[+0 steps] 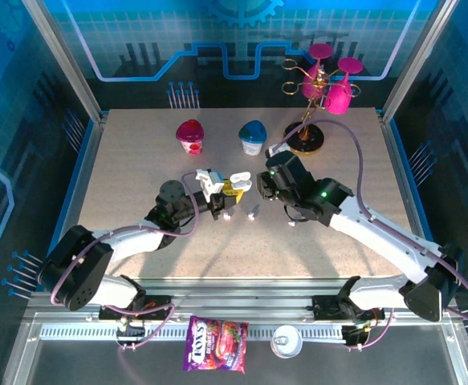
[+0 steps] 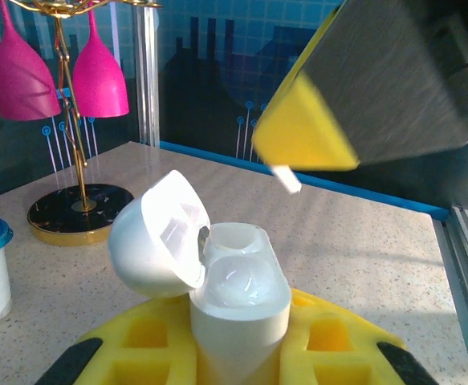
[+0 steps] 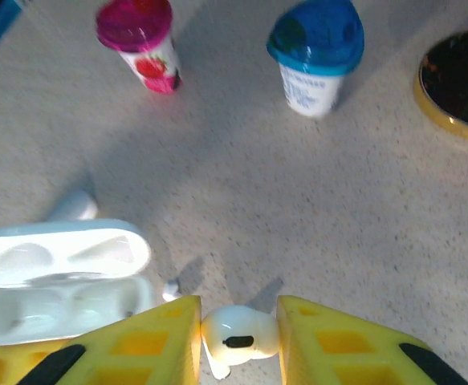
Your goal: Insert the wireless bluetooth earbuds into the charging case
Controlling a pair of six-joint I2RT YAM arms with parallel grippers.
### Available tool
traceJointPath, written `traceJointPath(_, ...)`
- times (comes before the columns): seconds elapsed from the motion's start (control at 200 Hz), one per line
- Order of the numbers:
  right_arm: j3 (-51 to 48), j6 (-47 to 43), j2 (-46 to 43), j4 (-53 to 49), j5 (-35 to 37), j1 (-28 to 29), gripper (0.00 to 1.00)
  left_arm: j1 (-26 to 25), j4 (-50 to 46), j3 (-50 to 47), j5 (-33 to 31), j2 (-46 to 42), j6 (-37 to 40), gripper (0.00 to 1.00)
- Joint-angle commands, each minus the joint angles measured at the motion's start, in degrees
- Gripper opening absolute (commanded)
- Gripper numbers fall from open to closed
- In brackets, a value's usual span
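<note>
My left gripper [image 1: 214,195] is shut on the white charging case [image 2: 238,293] and holds it upright, its lid [image 2: 149,241] swung open and both wells bare. My right gripper [image 3: 238,341] is shut on one white earbud [image 3: 238,335], pinched between the yellow fingers [image 3: 149,345] with its stem pointing down. In the top view this gripper [image 1: 240,186] hovers just right of the case [image 1: 209,181]. From the left wrist the held earbud's stem [image 2: 286,178] pokes out above the case. Three more earbuds lie on the table [image 1: 227,216], [image 1: 252,214], [image 1: 292,224].
A pink-lidded cup [image 1: 190,135] and a blue-lidded cup [image 1: 253,136] stand at the back. Right of them is a gold stand with pink glasses [image 1: 323,84] on a black base [image 1: 306,141]. A candy packet [image 1: 216,332] and a small tin [image 1: 286,341] lie in front of the arm bases.
</note>
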Motion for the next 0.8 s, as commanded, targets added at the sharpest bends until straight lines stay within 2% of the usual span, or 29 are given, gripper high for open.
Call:
traceJointPath(0.0, 0.1, -2.5, -1.6, 5.1, 1.2, 1.2, 0.29, -1.5, 1.5, 2.5, -3.7, 1.4, -1.7, 0.0)
traceJointPath(0.33, 0.8, -4.6, 0.1, 10.8, -1.3, 2.8, 0.29, -3.1, -1.4, 5.1, -7.8, 2.1, -5.2, 0.0)
traceJointPath(0.795, 1.1, -3.9, 3.5, 13.3, -4.7, 2.8, 0.29, -4.6, 1.6, 5.3, -7.9, 3.3, -10.1, 0.0)
